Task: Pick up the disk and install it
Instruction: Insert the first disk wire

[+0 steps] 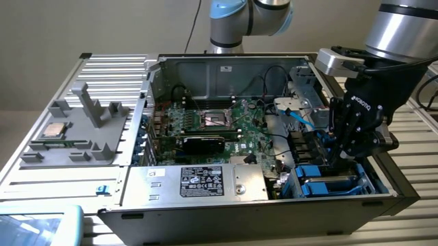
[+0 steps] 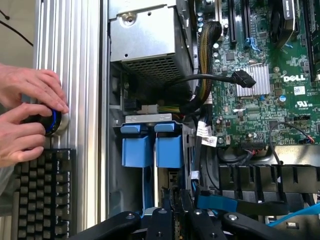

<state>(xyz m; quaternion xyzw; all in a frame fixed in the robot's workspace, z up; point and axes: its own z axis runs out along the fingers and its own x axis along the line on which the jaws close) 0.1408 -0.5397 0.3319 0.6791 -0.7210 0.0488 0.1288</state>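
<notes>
The black end effector is down inside the drive bay at the near corner of the open black computer case, on the exterior view's right. Its fingers are drawn close together and appear to pinch the flat silver-grey disk with the bright blue frame. The disk stands on edge in that bay, just beside two blue-handled drive carriers. A person's hands rest on a blue-ringed knob beside the case.

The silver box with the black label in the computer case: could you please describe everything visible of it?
The silver box is a flat rectangular housing of bare sheet metal, lying level in the open computer case against the wall nearest the exterior camera. On top sit a black label with white print and, toward the exterior view's left, a small white sticker. Nothing rests on it.
</notes>
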